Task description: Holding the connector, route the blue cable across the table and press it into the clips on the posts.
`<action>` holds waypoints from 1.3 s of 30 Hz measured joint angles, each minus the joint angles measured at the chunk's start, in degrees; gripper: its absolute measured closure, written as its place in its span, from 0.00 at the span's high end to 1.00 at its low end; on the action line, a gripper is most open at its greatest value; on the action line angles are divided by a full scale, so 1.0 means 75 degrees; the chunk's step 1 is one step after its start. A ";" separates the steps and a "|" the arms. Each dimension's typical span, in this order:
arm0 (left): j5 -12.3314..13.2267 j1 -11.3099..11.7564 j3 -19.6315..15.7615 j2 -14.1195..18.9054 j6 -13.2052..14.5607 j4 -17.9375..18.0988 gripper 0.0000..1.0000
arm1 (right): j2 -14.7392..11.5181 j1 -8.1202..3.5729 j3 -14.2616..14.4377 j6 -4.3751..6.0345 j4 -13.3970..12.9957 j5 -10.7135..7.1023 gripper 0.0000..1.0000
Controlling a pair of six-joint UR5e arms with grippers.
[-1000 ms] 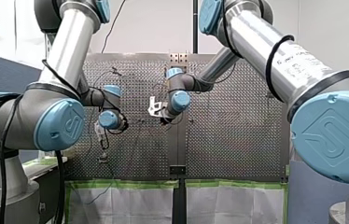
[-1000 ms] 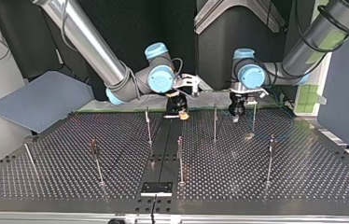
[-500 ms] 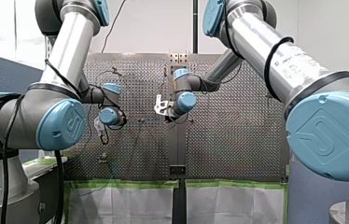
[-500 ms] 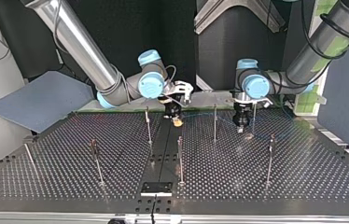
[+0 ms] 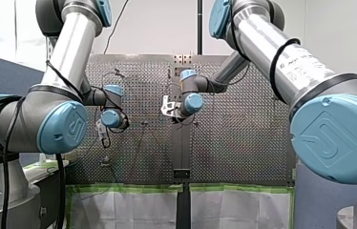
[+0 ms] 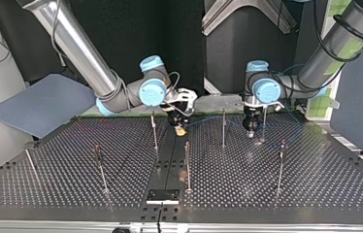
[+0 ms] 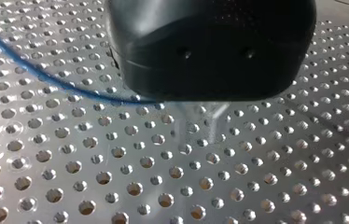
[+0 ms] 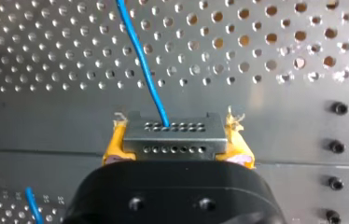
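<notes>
While my right pincer [image 8: 176, 148] clamps the perforated connector [image 8: 172, 133] between yellow pads [image 8: 112, 150], my left pincer's [image 7: 196, 117] state is unclear.

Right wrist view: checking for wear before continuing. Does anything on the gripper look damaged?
Yes: the yellow pads clamping the connector look frayed, ragged shreds sticking out at their tips. The connector sits square; the blue cable looks intact.

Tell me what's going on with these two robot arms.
My right gripper, with yellow pads, is clamped on the grey connector, and the blue cable runs out of it. My left gripper is low over the table beside a post, with the cable passing under it. I can't tell whether the cable is pressed in anywhere yet.
</notes>
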 joint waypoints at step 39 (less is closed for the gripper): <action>-0.1024 -0.0942 -0.0999 0.1129 0.0692 -0.1669 1.00 | 0.0007 -0.0140 -0.0051 -0.0046 0.0000 -0.0012 0.00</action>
